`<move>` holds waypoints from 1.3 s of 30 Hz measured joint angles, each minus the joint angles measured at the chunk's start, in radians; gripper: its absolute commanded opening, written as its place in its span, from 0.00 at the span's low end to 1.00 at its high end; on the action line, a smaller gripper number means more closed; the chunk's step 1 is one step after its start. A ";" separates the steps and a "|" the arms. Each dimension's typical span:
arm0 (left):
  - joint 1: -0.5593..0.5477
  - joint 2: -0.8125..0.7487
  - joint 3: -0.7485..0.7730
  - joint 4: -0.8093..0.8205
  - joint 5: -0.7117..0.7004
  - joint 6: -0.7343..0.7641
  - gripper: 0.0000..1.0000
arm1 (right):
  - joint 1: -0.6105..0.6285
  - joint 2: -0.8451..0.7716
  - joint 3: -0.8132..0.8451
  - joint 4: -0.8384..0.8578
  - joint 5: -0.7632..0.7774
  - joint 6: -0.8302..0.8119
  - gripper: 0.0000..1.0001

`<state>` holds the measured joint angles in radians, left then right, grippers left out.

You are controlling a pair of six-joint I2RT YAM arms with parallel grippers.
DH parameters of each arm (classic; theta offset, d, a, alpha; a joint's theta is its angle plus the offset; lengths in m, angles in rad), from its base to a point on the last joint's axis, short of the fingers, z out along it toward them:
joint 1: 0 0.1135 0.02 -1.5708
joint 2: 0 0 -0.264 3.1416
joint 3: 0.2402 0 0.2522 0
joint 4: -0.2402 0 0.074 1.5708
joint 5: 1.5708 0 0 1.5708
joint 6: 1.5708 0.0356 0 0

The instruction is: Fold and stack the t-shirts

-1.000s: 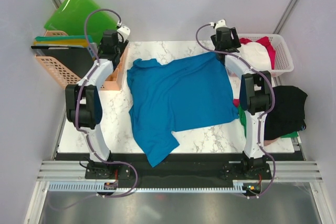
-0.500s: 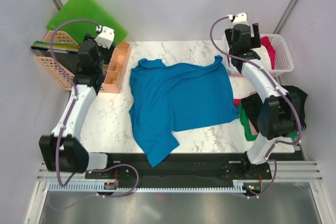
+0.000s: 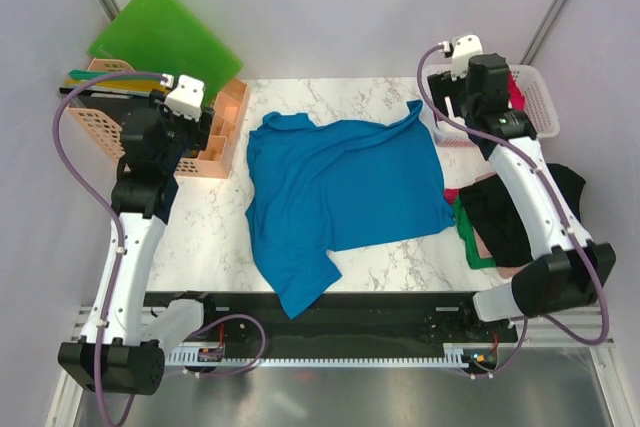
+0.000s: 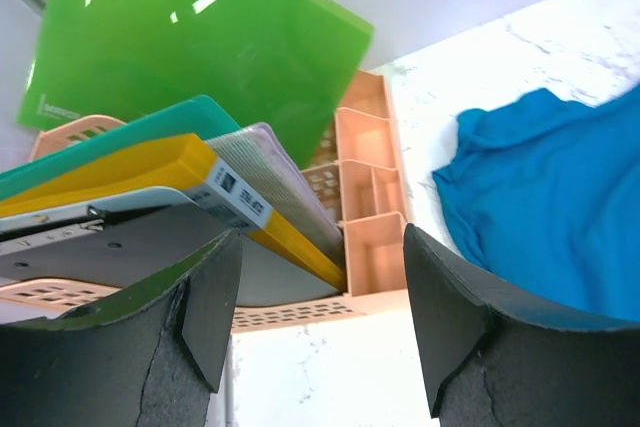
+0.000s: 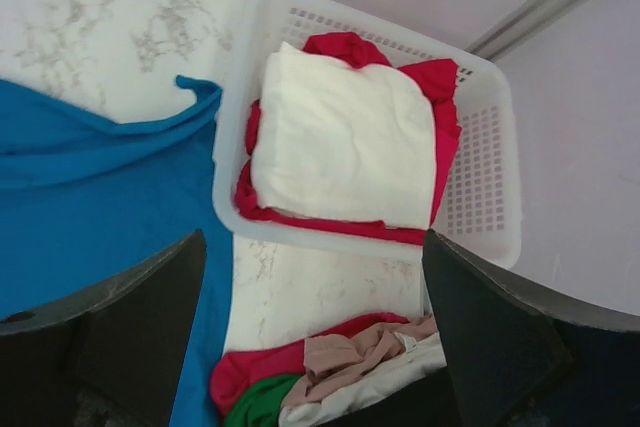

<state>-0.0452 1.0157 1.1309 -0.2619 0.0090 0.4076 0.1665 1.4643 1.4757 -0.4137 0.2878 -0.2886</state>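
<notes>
Red t-shirt (image 5: pixel 440 82) mostly hidden under white t-shirt (image 5: pixel 345 137); blue t-shirt (image 5: pixel 90 187) cut by edge.

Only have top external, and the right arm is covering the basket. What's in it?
Observer: A folded white t-shirt lies on top of a red t-shirt, both inside the white basket.
Operator: Right tool holding anything?
Observer: No. The right tool is open, with nothing between its fingers.
Operator: And the left tool?
Observer: The left tool is open and empty too. It faces the peach organiser, where a yellow folder stands among others.
</notes>
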 measured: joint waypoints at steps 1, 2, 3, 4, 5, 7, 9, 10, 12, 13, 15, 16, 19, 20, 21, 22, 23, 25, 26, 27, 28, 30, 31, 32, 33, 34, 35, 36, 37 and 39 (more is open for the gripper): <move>0.000 -0.013 -0.003 -0.014 0.014 -0.006 0.71 | 0.000 -0.031 -0.003 -0.030 -0.033 -0.002 0.95; 0.000 -0.026 -0.007 -0.028 0.030 -0.009 0.70 | 0.000 -0.061 -0.003 -0.061 -0.072 -0.006 0.95; 0.000 -0.043 -0.011 -0.048 0.058 -0.011 0.70 | 0.000 -0.087 -0.003 -0.093 -0.112 -0.015 0.95; 0.000 -0.058 -0.014 -0.064 0.084 -0.011 0.70 | -0.001 -0.115 -0.002 -0.134 -0.158 -0.028 0.96; 0.000 -0.071 -0.016 -0.081 0.111 -0.011 0.70 | -0.001 -0.137 -0.002 -0.174 -0.196 -0.040 0.96; 0.000 -0.105 -0.018 -0.134 0.211 -0.010 0.71 | 0.000 -0.172 -0.007 -0.239 -0.264 -0.068 0.96; -0.001 -0.127 -0.018 -0.183 0.311 -0.009 0.72 | 0.000 -0.206 -0.043 -0.278 -0.322 -0.096 0.96; -0.001 -0.132 -0.018 -0.208 0.354 -0.008 0.72 | 0.000 -0.230 -0.079 -0.304 -0.358 -0.111 0.96; -0.003 -0.118 -0.016 -0.253 0.418 -0.006 0.72 | 0.000 -0.260 -0.148 -0.344 -0.407 -0.128 0.98; -0.003 -0.102 -0.012 -0.280 0.447 -0.005 0.72 | 0.000 -0.268 -0.184 -0.371 -0.430 -0.133 0.97; -0.004 -0.055 -0.006 -0.309 0.471 -0.006 0.72 | 0.000 -0.269 -0.247 -0.397 -0.461 -0.137 0.96; -0.005 -0.027 -0.001 -0.320 0.474 -0.006 0.72 | 0.000 -0.269 -0.274 -0.410 -0.474 -0.138 0.97; -0.012 0.080 0.019 -0.344 0.472 -0.006 0.72 | 0.000 -0.274 -0.331 -0.440 -0.506 -0.138 0.97; -0.019 0.127 0.034 -0.356 0.461 -0.007 0.72 | 0.000 -0.279 -0.343 -0.443 -0.518 -0.138 0.97; -0.024 0.161 0.048 -0.362 0.453 -0.008 0.72 | 0.000 -0.284 -0.350 -0.445 -0.524 -0.138 0.97; -0.034 0.203 0.073 -0.369 0.439 -0.010 0.72 | 0.000 -0.294 -0.357 -0.447 -0.534 -0.135 0.97; -0.046 0.246 0.102 -0.369 0.428 -0.013 0.71 | 0.000 -0.303 -0.362 -0.449 -0.540 -0.134 0.97; -0.077 0.322 0.157 -0.364 0.396 -0.021 0.71 | 0.000 -0.322 -0.371 -0.448 -0.554 -0.130 0.96; -0.095 0.359 0.192 -0.365 0.379 -0.023 0.69 | 0.000 -0.330 -0.375 -0.448 -0.558 -0.129 0.96; -0.113 0.395 0.225 -0.361 0.362 -0.024 0.69 | 0.001 -0.336 -0.378 -0.448 -0.562 -0.129 0.96; -0.127 0.427 0.254 -0.355 0.352 -0.025 0.68 | 0.000 -0.340 -0.380 -0.448 -0.562 -0.129 0.96; -0.157 0.507 0.328 -0.352 0.328 -0.029 0.65 | 0.000 -0.343 -0.386 -0.447 -0.559 -0.130 0.95; -0.169 0.554 0.369 -0.348 0.320 -0.035 0.63 | 0.000 -0.343 -0.389 -0.447 -0.554 -0.131 0.95; -0.177 0.598 0.406 -0.346 0.306 -0.038 0.62 | 0.001 -0.341 -0.389 -0.448 -0.548 -0.132 0.95; -0.182 0.650 0.454 -0.348 0.293 -0.043 0.61 | 0.000 -0.338 -0.389 -0.447 -0.542 -0.133 0.95; -0.186 0.706 0.505 -0.345 0.269 -0.049 0.61 | 0.000 -0.335 -0.389 -0.445 -0.537 -0.135 0.95; -0.186 0.763 0.551 -0.336 0.247 -0.055 0.61 | 0.000 -0.332 -0.390 -0.442 -0.533 -0.136 0.95; -0.185 0.812 0.595 -0.338 0.224 -0.062 0.61 | 0.000 -0.330 -0.391 -0.438 -0.530 -0.137 0.95; -0.185 0.870 0.643 -0.332 0.195 -0.073 0.62 | 0.000 -0.328 -0.393 -0.433 -0.527 -0.138 0.95; -0.181 0.973 0.730 -0.348 0.144 -0.093 0.64 | 0.000 -0.324 -0.401 -0.423 -0.521 -0.144 0.95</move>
<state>-0.2260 1.9888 1.8610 -0.6098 0.1528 0.3149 0.1669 1.1404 1.0744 -0.8368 -0.2329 -0.4328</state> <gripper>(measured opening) 0.626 0.949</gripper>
